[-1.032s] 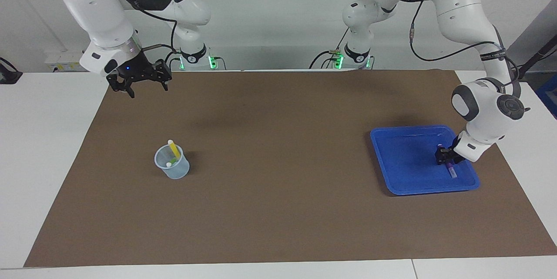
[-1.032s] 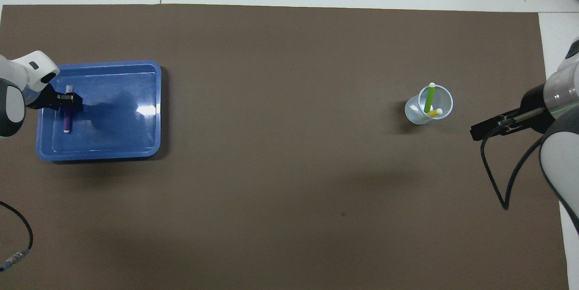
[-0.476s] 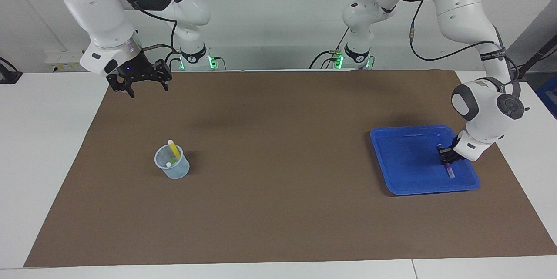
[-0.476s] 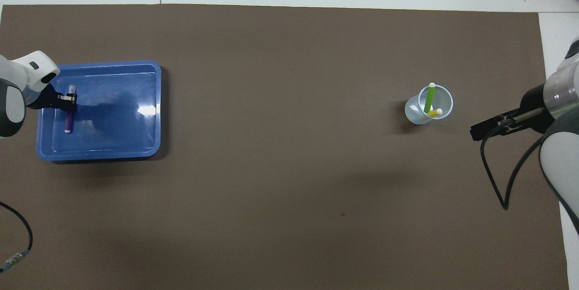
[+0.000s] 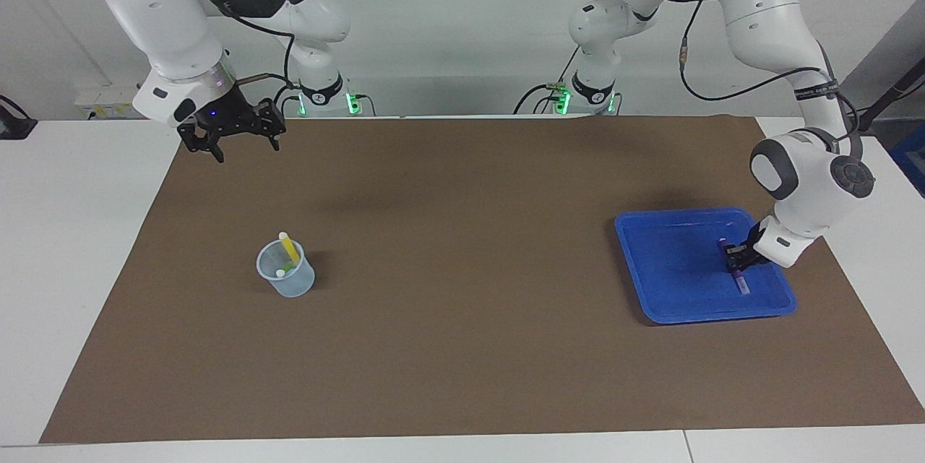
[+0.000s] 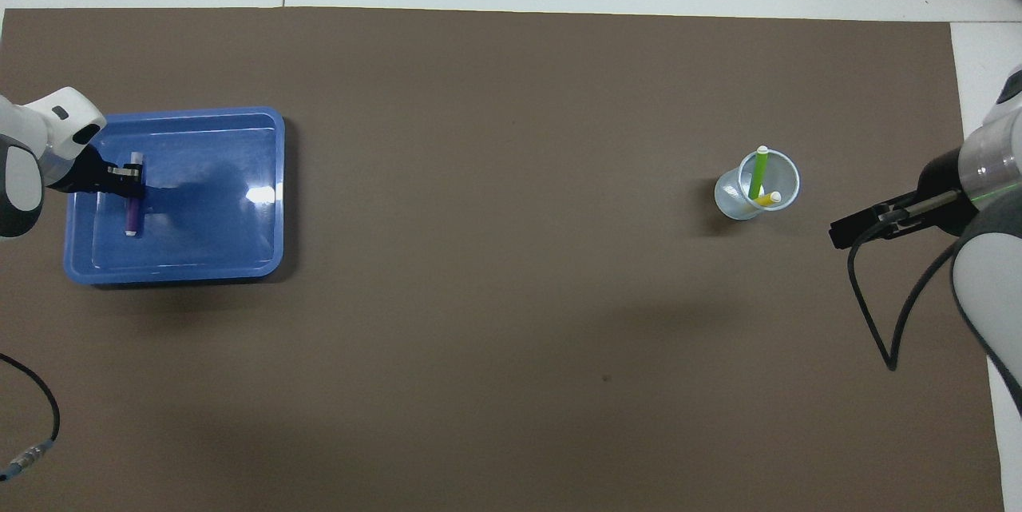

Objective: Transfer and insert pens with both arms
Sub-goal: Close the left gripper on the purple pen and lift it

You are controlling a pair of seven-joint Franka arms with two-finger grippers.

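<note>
Two pincers: left (image 5: 736, 258) clamped on purple pen (image 5: 739, 280) over tray (image 5: 672, 261), right (image 5: 238, 136) agape, aloft.

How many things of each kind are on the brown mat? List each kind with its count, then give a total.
Pens: 3 (green pen and yellow pen in the cup, purple pen in the tray)
Clear cup: 1
Blue tray: 1
Total: 5

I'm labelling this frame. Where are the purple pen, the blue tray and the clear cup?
purple pen (image 6: 132, 216): overhead view, on its purple barrel.
blue tray (image 6: 231, 268): overhead view, on the rim nearer the robots.
clear cup (image 5: 293, 286): facing view, on its wall.
</note>
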